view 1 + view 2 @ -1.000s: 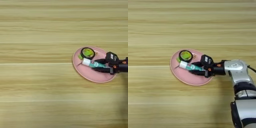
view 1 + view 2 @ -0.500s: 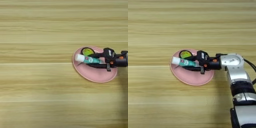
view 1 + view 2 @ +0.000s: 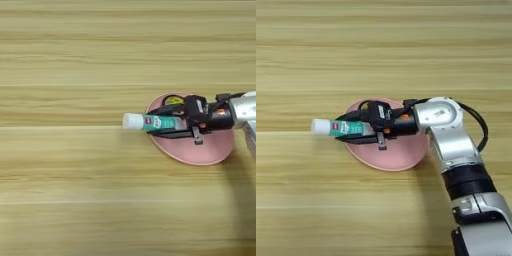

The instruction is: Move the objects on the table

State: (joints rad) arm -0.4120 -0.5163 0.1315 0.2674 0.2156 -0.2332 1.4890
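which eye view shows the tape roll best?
Left eye view: the tape roll shows a sliver of yellow-green and black rim on the pink plate, above the right gripper holding the glue stick. In the right eye view the gripper hides it almost fully.

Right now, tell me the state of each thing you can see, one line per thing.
glue stick: capped, lying level, held by the gripper, its white cap end out past the plate's left edge.
tape roll: flat on the plate, mostly hidden behind the gripper.
right gripper: shut on the glue stick, over the plate.
pink plate: flat on the table.
table: carries the plate.
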